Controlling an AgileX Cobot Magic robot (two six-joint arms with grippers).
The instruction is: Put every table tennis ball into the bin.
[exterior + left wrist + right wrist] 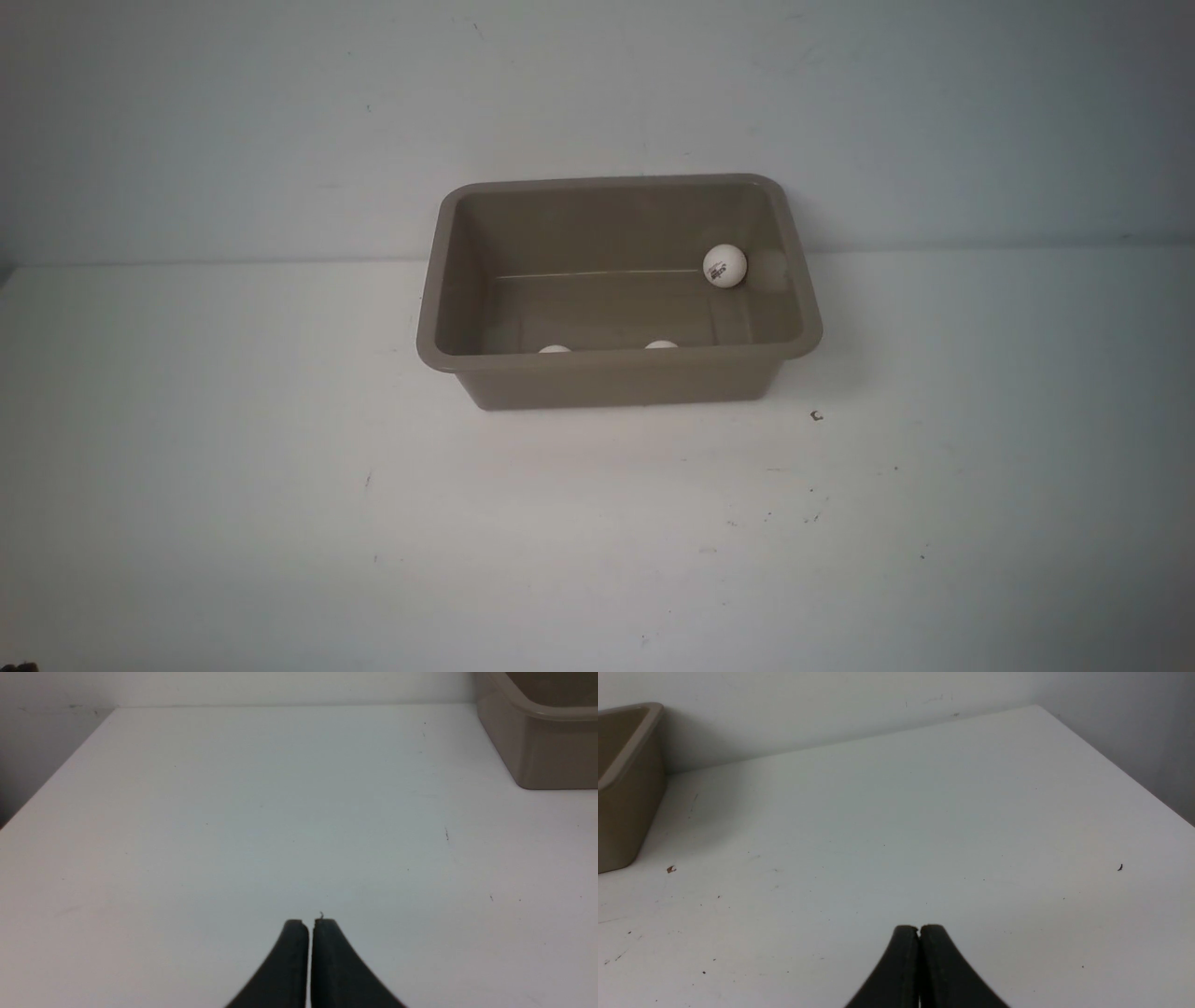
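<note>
The taupe bin stands at the middle of the white table, against the back wall. Three white table tennis balls show inside it: one with a dark logo at the far right, and the tops of two more behind the near wall. A fourth ball is not in view. My left gripper is shut and empty over bare table; a corner of the bin shows ahead of it. My right gripper is shut and empty; the bin's side shows ahead. Neither gripper shows in the front view.
The white table has small dark specks, one crumb near the bin's right front corner. The wall runs right behind the bin. The table's edges show in the left wrist view and the right wrist view.
</note>
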